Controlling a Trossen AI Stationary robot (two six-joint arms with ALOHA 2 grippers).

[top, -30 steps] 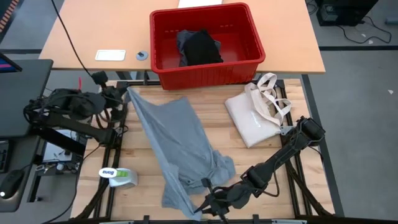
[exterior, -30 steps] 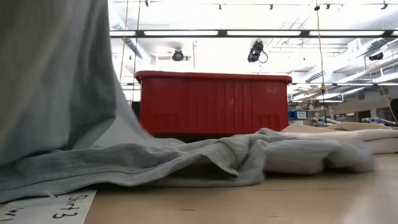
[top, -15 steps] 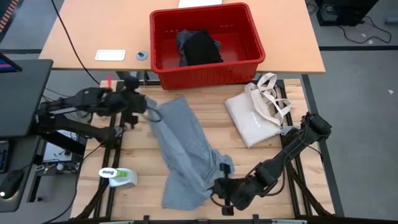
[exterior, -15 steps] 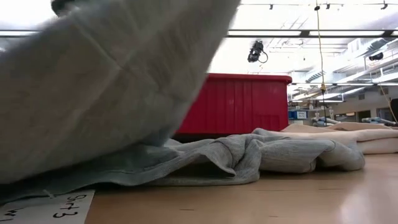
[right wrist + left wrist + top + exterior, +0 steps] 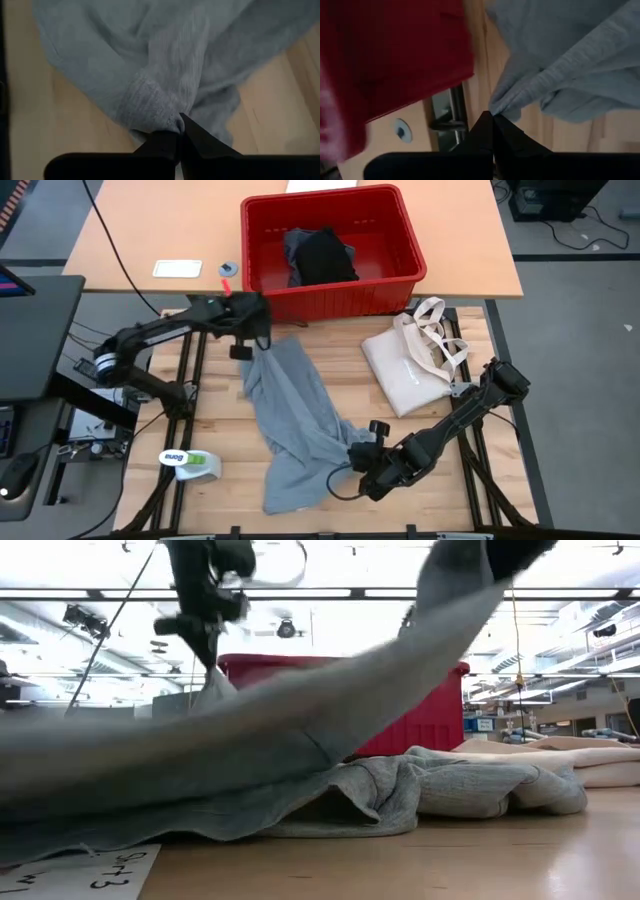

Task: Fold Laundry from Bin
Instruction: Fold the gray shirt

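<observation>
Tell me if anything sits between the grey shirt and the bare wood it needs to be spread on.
Nothing visible. Both grippers, left and right, pinch the grey T-shirt over bare table. The tote bag and tape roll lie off to the sides.

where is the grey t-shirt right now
In the high view the grey T-shirt lies stretched across the wooden table's middle, below the red bin, pinched between the left gripper and right gripper.
</observation>
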